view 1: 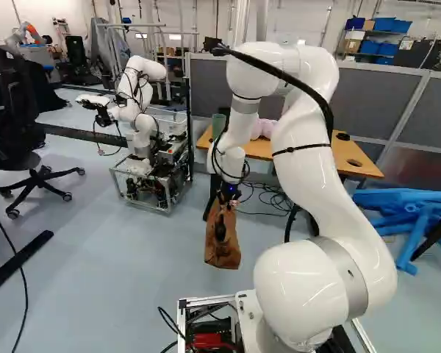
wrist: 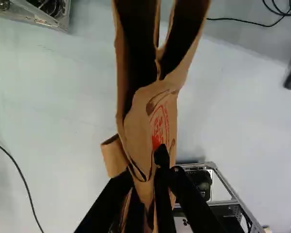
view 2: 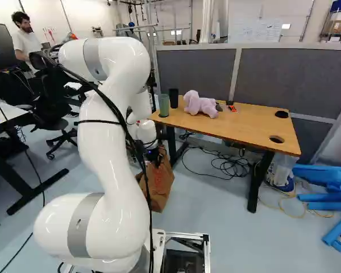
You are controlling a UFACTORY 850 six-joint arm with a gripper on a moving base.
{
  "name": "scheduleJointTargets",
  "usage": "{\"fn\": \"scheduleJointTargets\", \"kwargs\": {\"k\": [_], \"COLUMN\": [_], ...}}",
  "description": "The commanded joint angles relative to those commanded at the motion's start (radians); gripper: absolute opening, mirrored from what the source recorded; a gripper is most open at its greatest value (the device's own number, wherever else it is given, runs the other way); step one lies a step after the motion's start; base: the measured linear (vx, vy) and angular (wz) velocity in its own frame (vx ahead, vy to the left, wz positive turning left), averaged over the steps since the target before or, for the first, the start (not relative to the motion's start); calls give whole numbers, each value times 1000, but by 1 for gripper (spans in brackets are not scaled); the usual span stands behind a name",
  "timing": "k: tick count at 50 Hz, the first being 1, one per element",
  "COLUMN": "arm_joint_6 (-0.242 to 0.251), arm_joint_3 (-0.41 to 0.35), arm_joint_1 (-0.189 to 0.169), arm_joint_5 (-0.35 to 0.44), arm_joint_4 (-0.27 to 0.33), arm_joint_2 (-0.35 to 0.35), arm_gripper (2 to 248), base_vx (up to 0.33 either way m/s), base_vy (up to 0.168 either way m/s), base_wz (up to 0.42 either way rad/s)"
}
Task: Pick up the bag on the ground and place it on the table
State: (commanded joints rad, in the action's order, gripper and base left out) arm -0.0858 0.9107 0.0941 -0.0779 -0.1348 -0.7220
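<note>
**Bag Transfer: Tear Hazard**

The black gripper [wrist: 144, 172] pinches the brown paper bag [view 2: 162, 185] at its rim, near and left of the brown wooden table [view 2: 244, 122]. One-sided pinching may tear the paper; insufficient lift risks edge collision.

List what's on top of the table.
On the table: a green cup, a black cup, a pink plush toy, a dark thing beside it and a red-and-black item. Anything directly behind the toy is hidden.
</note>
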Motion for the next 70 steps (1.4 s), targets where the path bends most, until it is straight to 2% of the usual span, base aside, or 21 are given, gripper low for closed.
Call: {"fn": "scheduleJointTargets", "kwargs": {"k": [33, 70], "arm_joint_6": [0, 0], "arm_joint_3": [-52, -77], "arm_joint_1": [-2, -7], "arm_joint_5": [-51, -139], "arm_joint_4": [0, 0], "arm_joint_2": [126, 253], "arm_gripper": [21, 21], "base_vx": [0, 0], "base_vy": [0, 0], "base_wz": [0, 0]}}
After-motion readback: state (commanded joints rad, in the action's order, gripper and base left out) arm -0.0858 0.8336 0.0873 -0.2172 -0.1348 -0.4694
